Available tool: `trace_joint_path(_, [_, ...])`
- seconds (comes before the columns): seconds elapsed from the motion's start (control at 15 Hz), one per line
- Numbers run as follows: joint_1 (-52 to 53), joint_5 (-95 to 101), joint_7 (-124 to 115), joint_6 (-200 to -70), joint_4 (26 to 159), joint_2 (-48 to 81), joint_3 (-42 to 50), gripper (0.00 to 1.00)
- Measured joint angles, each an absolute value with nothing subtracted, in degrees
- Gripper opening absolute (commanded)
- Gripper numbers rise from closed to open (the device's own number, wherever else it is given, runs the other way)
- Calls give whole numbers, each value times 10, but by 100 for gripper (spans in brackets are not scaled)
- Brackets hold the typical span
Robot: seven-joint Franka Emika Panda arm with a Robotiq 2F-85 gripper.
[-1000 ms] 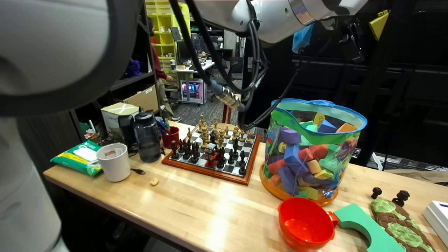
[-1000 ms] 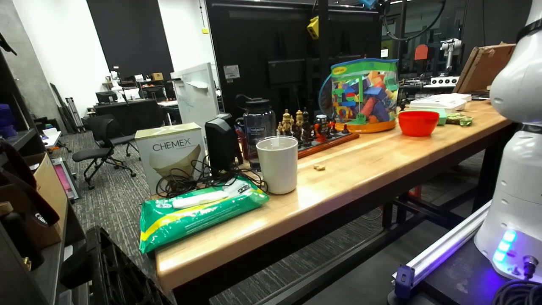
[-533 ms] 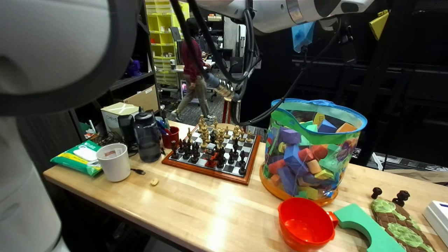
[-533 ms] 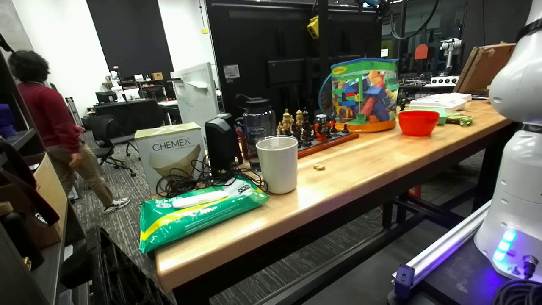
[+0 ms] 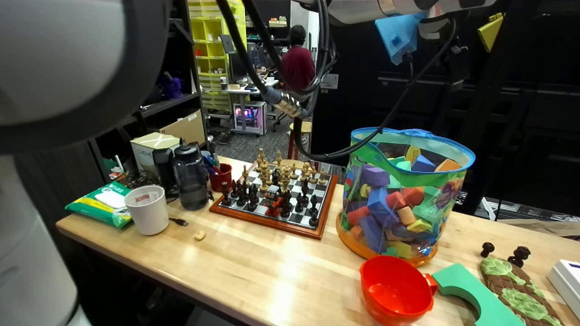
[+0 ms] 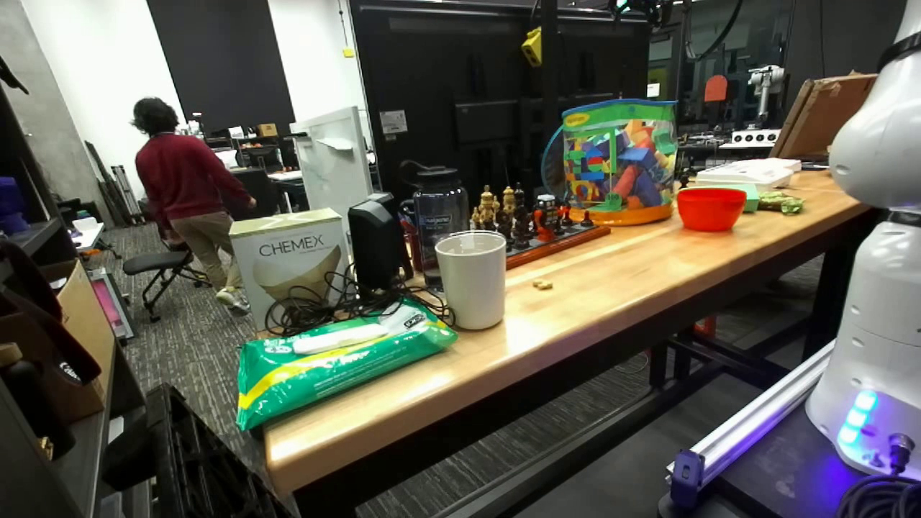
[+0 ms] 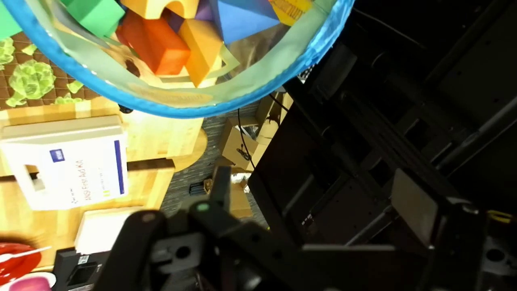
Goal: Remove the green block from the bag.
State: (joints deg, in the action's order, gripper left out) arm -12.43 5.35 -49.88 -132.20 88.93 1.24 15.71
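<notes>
Down swings my forearm (image 5: pixel 362 10), pincer (image 7: pixel 318 194) gaping wide!
Green block (image 5: pixel 484 294) lies on the table (image 5: pixel 253 267), outside the bag (image 5: pixel 421 179).

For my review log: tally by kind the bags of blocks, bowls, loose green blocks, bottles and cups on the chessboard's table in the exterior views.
Block bag: 1
Red bowl: 1
Loose green block: 1
Bottle: 1
Cups: 2 (white cup, red cup)
Total: 6

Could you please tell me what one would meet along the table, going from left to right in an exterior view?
In an exterior view: green pack, white cup, bottle, chessboard, bag, green block, mat, white box.
</notes>
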Motion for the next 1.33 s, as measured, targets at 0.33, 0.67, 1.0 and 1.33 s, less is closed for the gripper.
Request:
trace_joint_path(0.33, [-125,18,-398,-1243,883,-1,157,100])
trace_joint_path(0.67, [-127,9,-332,-1175,877,-5,157,100])
trace_joint_path(1.0, [-128,-5,-282,-1137,875,-5,157,100])
trace_joint_path(1.33, [-128,-22,-246,-1119,875,-3,156,100])
